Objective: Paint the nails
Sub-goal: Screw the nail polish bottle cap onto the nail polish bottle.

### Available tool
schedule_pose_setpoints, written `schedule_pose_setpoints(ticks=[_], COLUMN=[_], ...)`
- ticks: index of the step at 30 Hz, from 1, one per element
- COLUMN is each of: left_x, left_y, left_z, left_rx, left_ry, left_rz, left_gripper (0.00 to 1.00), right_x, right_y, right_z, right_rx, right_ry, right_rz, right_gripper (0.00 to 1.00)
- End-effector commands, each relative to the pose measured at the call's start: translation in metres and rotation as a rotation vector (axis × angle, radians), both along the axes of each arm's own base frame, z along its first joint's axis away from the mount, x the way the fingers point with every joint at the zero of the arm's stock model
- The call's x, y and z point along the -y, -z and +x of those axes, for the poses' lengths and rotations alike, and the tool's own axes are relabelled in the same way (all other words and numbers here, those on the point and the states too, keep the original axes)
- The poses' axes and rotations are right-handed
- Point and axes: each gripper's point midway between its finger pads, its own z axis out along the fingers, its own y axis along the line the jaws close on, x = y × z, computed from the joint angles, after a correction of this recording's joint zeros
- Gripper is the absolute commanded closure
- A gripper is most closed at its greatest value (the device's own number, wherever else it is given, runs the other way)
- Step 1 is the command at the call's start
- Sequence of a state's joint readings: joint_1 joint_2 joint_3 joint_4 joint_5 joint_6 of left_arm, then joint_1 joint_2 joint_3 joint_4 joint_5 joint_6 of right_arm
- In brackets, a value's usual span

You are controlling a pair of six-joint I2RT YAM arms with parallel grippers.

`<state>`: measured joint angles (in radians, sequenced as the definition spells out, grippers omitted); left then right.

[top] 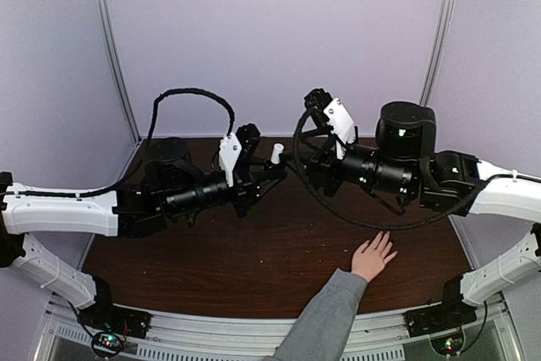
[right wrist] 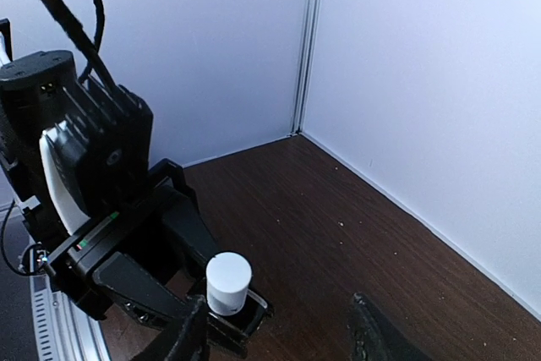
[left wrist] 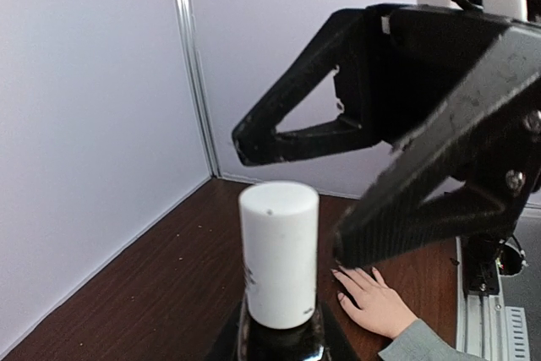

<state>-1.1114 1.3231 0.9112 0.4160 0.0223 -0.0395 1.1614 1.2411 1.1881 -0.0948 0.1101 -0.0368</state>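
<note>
The nails (left wrist: pixel 341 276) belong to a hand (top: pixel 374 257) lying flat with spread fingers on the dark table (top: pixel 254 251), at the lower right of the overhead view and well apart from both arms; they are too small to make out clearly. They look hard, smooth and slightly curved, but they sit on soft living fingers, so nothing should grip or press them. Only a light, wet brush stroke suits them, and the hand may shift at any time. In the middle of the overhead view the left end effector (top: pixel 270 170) is clamped on a small dark bottle (left wrist: pixel 283 346), held upright above the table with its white cap (left wrist: pixel 279 253) on top. The right end effector (right wrist: pixel 279 314) stands wide and holds nothing. Its two black fingers lie above and to the right of the cap in the left wrist view, close to it but not touching. The bottle is probably light, slick glass and breakable. The sensible place to take hold is the cap's straight sides, since the brush likely hangs beneath it.
</note>
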Motion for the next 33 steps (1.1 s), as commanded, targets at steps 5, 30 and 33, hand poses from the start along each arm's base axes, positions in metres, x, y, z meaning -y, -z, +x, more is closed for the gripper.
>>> schedule_pose_setpoints(ticks=[5,30,33], left_x=[-0.004,0.004,0.003], left_y=[-0.032,-0.025,-0.025], left_z=[-0.057,-0.153,-0.155], left_rx=[0.054,-0.051,-0.046], left_ry=[0.301,0.938,0.946], left_rz=[-0.045,0.034,0.033], left_gripper=[1.00,1.00,1.00], right_x=[0.001,-0.008,-0.010], right_y=[-0.012,-0.026,-0.024], right_z=[-0.066,-0.142,-0.143], right_rx=[0.053,0.058,0.053], right_ry=[-0.381,-0.851,-0.866], right_rz=[-0.074,-0.110,-0.115], right_gripper=[0.37,0.46,0.48])
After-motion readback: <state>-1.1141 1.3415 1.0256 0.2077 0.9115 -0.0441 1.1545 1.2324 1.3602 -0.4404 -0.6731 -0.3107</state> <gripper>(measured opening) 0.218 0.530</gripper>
